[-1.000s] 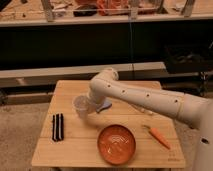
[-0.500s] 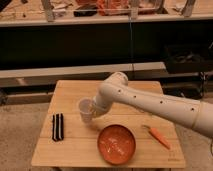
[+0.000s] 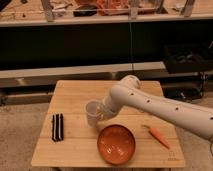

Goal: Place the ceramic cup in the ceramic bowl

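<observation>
1. On the wooden table (image 3: 75, 95) you have the ceramic cup (image 3: 92, 113), and the gripper (image 3: 101, 113) is clamped on its right side, so you are holding the cup.
2. Your cup sits near the middle of the table, a bit up and to the left of the ceramic bowl (image 3: 116, 144). The two are close but do not touch.
3. I cannot tell if the cup is lifted off the wood or just resting on it, so lift it a little first to be sure.
4. Keep the cup standing straight up. If it tips, it may slip out of your grip.
5. Move it slowly toward the bowl, going over the near rim, not into it. A bump could push the bowl along the table.
6. Stop when the cup is above the middle of the bowl, where the floor looks flattest.
7. Go down gently until the cup rests inside, and only then let go.
8. Watch the carrot (image 3: 159, 136) to the right of the bowl and the black thing (image 3: 58, 127) on the left. Both are out of your way, so leave them be.
</observation>
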Available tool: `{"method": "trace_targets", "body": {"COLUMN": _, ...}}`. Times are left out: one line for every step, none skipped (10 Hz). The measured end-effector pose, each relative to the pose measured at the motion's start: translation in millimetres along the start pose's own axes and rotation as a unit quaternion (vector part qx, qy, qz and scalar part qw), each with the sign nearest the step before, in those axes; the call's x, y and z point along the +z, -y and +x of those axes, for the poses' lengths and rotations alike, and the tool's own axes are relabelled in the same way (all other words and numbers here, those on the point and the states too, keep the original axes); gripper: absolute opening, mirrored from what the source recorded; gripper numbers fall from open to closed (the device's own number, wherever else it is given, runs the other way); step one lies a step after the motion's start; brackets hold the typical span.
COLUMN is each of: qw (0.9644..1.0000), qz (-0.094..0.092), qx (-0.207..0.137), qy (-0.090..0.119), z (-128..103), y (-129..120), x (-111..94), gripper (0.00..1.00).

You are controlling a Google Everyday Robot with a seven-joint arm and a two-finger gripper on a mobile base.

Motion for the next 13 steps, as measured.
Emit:
{"method": "trace_targets", "body": {"qw": 0.9999, "qz": 0.003, "qx": 0.011, "qy": 0.001, "z": 3.3, "y": -7.0, "x": -5.4, "gripper": 0.0}}
{"method": "trace_targets", "body": {"qw": 0.9998, "qz": 0.005, "qx": 0.02, "qy": 0.003, "z": 4.8, "y": -12.6, "x": -8.5, "gripper": 0.0}}
{"method": "trace_targets", "body": {"qw": 0.9996, "qz": 0.008, "qx": 0.028, "qy": 0.006, "z": 4.6, "y": -18.1, "x": -10.8, "gripper": 0.0}}
{"method": "trace_targets", "body": {"qw": 0.9994, "qz": 0.007, "qx": 0.033, "qy": 0.01, "z": 6.6, "y": -25.1, "x": -12.7, "gripper": 0.0}}
{"method": "trace_targets", "body": {"qw": 0.9993, "qz": 0.007, "qx": 0.035, "qy": 0.013, "z": 10.8, "y": -34.0, "x": -15.7, "gripper": 0.0}}
{"method": "trace_targets", "body": {"qw": 0.9991, "qz": 0.006, "qx": 0.039, "qy": 0.016, "z": 17.3, "y": -47.5, "x": -18.2, "gripper": 0.0}}
{"method": "trace_targets", "body": {"qw": 0.9989, "qz": 0.005, "qx": 0.042, "qy": 0.019, "z": 20.4, "y": -57.6, "x": -16.3, "gripper": 0.0}}
{"method": "trace_targets", "body": {"qw": 0.9988, "qz": 0.006, "qx": 0.044, "qy": 0.022, "z": 21.0, "y": -62.5, "x": -14.7, "gripper": 0.0}}
{"method": "trace_targets", "body": {"qw": 0.9985, "qz": 0.007, "qx": 0.046, "qy": 0.028, "z": 22.4, "y": -66.8, "x": -12.3, "gripper": 0.0}}
{"method": "trace_targets", "body": {"qw": 0.9982, "qz": 0.007, "qx": 0.05, "qy": 0.032, "z": 25.1, "y": -74.5, "x": -14.5, "gripper": 0.0}}
{"method": "trace_targets", "body": {"qw": 0.9981, "qz": 0.006, "qx": 0.051, "qy": 0.033, "z": 29.6, "y": -81.9, "x": -17.9, "gripper": 0.0}}
{"method": "trace_targets", "body": {"qw": 0.998, "qz": 0.006, "qx": 0.054, "qy": 0.032, "z": 32.7, "y": -86.9, "x": -20.6, "gripper": 0.0}}
{"method": "trace_targets", "body": {"qw": 0.9979, "qz": 0.006, "qx": 0.056, "qy": 0.033, "z": 35.3, "y": -93.3, "x": -23.2, "gripper": 0.0}}
